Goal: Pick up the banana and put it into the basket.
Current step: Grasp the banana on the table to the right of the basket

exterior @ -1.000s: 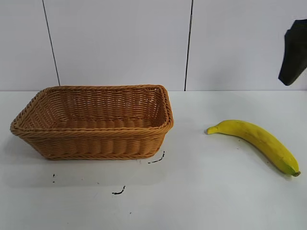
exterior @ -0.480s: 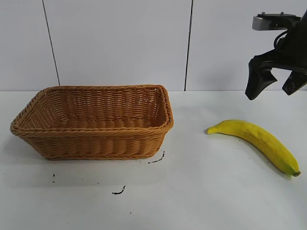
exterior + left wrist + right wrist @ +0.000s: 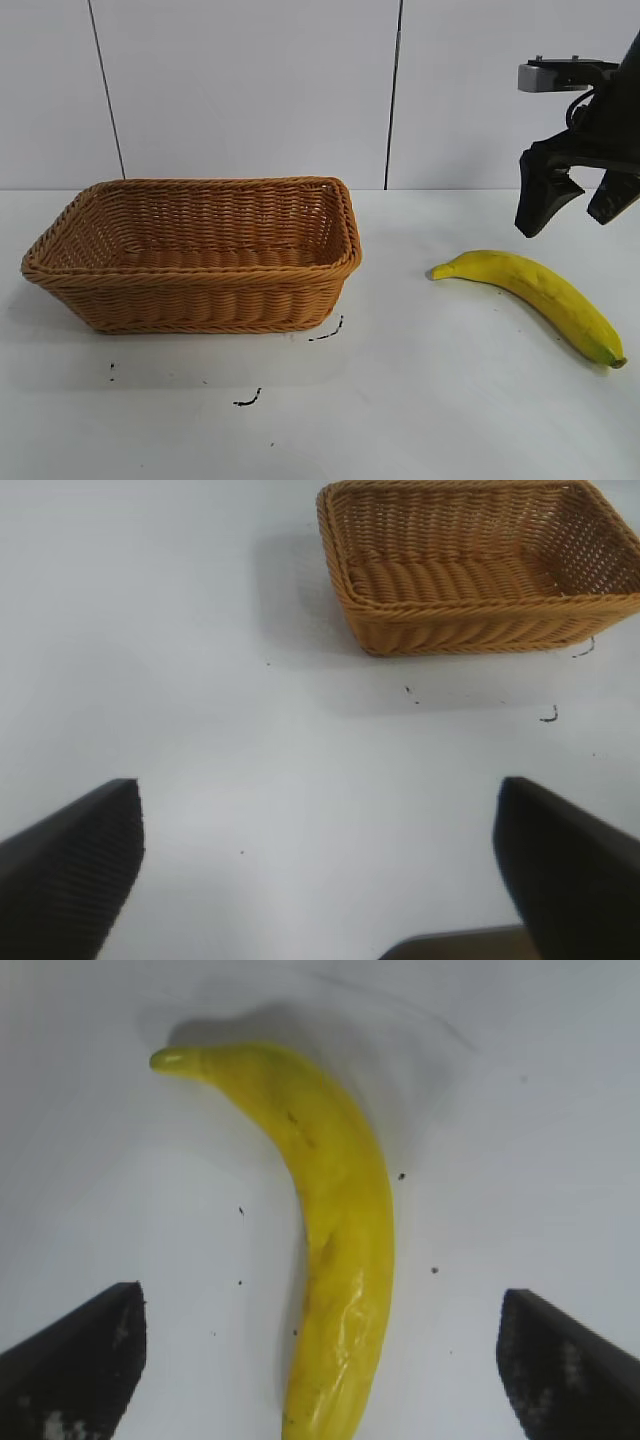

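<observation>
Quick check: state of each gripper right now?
Left gripper: open, holding nothing.
Right gripper: open, empty, above the banana.

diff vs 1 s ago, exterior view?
The right gripper came into view from the upper right and lowered toward the long yellow banana; it hangs above it, jaws open, holding nothing. The banana lies where it was on the white table, and the tan woven wicker basket has not moved. Nothing was grasped or released.
</observation>
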You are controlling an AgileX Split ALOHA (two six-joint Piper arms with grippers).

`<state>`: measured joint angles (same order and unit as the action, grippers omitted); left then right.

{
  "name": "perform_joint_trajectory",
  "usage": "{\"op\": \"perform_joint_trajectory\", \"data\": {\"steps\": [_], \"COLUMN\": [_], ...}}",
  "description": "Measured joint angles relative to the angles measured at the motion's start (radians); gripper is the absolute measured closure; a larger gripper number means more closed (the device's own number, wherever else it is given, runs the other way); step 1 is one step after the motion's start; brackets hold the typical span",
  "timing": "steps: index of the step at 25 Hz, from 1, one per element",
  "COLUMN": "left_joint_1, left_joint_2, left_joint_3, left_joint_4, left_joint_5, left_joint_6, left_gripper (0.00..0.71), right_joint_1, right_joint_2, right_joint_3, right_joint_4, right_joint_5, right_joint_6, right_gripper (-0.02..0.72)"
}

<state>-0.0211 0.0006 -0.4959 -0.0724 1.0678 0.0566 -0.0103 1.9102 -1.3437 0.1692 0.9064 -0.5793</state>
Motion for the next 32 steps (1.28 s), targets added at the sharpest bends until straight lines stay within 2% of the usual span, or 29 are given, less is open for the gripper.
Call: {"op": "perform_joint_trajectory", "data": {"steps": [5, 10, 16, 25, 32], "left_joint_1": [0.0, 0.0, 0.0, 0.0, 0.0], "left_joint_2": [0.0, 0.0, 0.0, 0.0, 0.0], "left_joint_3": [0.0, 0.0, 0.0, 0.0, 0.0], "left_joint_4": [0.0, 0.0, 0.0, 0.0, 0.0], "left_joint_5": [0.0, 0.0, 0.0, 0.0, 0.0], "left_joint_6": [0.0, 0.0, 0.0, 0.0, 0.0], "left_gripper": [0.02, 0.02, 0.02, 0.02, 0.02], "right_joint_1": [0.002, 0.044, 0.055, 0.055, 0.055], "right_joint_2": [0.013, 0.04, 0.045, 0.129, 0.218], "right_joint_3": [0.0, 0.002, 0.002, 0.004, 0.007], "right_joint_4": [-0.007, -0.065, -0.095, -0.095, -0.095], "right_joint_5": [-0.035, -0.043, -0.165, -0.197, -0.282], "right_joint_6": [-0.017, -0.017, 0.04, 0.114, 0.182], "right_gripper": [0.045, 0.046, 0.046, 0.057, 0.057]}}
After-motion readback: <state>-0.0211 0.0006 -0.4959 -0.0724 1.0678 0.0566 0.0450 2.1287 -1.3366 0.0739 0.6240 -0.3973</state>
